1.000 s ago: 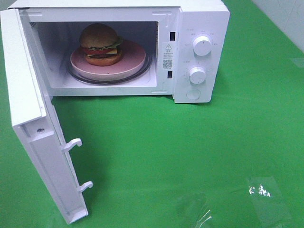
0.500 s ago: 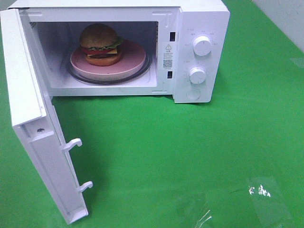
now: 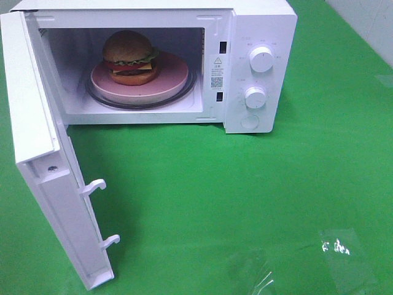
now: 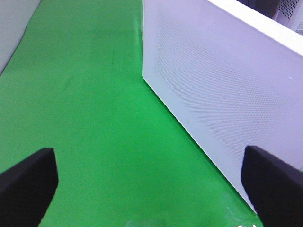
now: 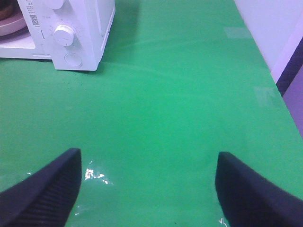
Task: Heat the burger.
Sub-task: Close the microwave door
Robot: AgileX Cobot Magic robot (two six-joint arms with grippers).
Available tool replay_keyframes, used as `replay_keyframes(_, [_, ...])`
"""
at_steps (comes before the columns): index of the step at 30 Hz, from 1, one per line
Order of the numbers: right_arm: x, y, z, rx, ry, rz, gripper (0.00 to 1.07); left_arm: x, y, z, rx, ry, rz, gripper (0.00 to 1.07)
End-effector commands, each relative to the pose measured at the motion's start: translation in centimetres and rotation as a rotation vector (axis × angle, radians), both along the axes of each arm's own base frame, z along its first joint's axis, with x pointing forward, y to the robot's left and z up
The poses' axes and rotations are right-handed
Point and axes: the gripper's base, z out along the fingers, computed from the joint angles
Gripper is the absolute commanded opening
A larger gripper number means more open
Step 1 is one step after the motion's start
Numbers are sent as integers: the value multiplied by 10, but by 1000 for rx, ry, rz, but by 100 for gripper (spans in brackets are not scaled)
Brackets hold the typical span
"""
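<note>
The burger (image 3: 129, 58), with a brown bun, lettuce, tomato and cheese, sits on a pink plate (image 3: 172, 77) on the glass turntable inside the white microwave (image 3: 258, 24). The microwave door (image 3: 43, 166) stands wide open toward the front left. Neither gripper shows in the high view. In the left wrist view my left gripper (image 4: 151, 182) is open over the green cloth, beside the door's outer face (image 4: 222, 85). Seen from the right wrist, my right gripper (image 5: 147, 184) is open above bare cloth, well away from the microwave's knob panel (image 5: 66, 35).
Green cloth (image 3: 245, 184) covers the table. Two knobs (image 3: 262, 59) and a round button (image 3: 250, 122) sit on the microwave's right panel. Clear tape patches (image 3: 341, 249) shine near the front right. A pale wall (image 5: 274, 28) borders the table's right side.
</note>
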Motion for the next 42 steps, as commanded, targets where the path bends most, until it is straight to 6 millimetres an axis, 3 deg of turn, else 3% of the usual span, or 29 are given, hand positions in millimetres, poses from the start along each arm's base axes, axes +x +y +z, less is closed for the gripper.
replay_keyframes(1, [-3, 0, 0, 8, -35, -7, 74, 0, 0, 0, -3, -7, 1, 98])
replay_keyframes(8, [-3, 0, 0, 8, -35, -7, 74, 7, 0, 2, -29, 32, 4, 98])
replay_keyframes(14, [-3, 0, 0, 8, -35, -7, 74, 22, 2, 29, -49, -69, 35, 96])
replay_keyframes(17, [-3, 0, 0, 8, -35, -7, 74, 29, 3, 31, -52, -76, 40, 91])
replay_keyframes(18, [-3, 0, 0, 8, -35, -7, 74, 35, 4, 32, -54, -70, 44, 82])
replay_keyframes(19, [-3, 0, 0, 8, -35, -7, 74, 35, 4, 32, -54, -70, 44, 82])
replay_keyframes(20, [-3, 0, 0, 8, -35, -7, 74, 41, 4, 33, -54, -64, 49, 66])
replay_keyframes(21, [-3, 0, 0, 8, -35, -7, 74, 45, 5, 33, -55, -57, 50, 58])
replay_keyframes(22, [-3, 0, 0, 8, -35, -7, 74, 45, 5, 33, -55, -57, 50, 58])
replay_keyframes(23, [-3, 0, 0, 8, -35, -7, 74, 50, 5, 34, -56, -49, 54, 39])
replay_keyframes(24, [-3, 0, 0, 8, -35, -7, 74, 50, 5, 34, -56, -49, 54, 39])
replay_keyframes(25, [-3, 0, 0, 8, -35, -7, 74, 56, 6, 34, -52, -45, 59, 23])
replay_keyframes(26, [-3, 0, 0, 8, -35, -7, 74, 56, 6, 34, -52, -45, 59, 23])
replay_keyframes(27, [-3, 0, 0, 8, -35, -7, 74, 63, 7, 35, -48, -42, 66, 7])
replay_keyframes(28, [-3, 0, 0, 8, -35, -7, 74, 66, 8, 35, -42, -39, 69, 0])
replay_keyframes(33, [-3, 0, 0, 8, -35, -7, 74, 80, 12, 37, 6, -61, 93, 0])
replay_keyframes(38, [-3, 0, 0, 8, -35, -7, 74, 95, 15, 42, 12, -191, 114, 0])
replay_keyframes(42, [-3, 0, 0, 8, -35, -7, 74, 106, 17, 29, 8, -260, 130, 0])
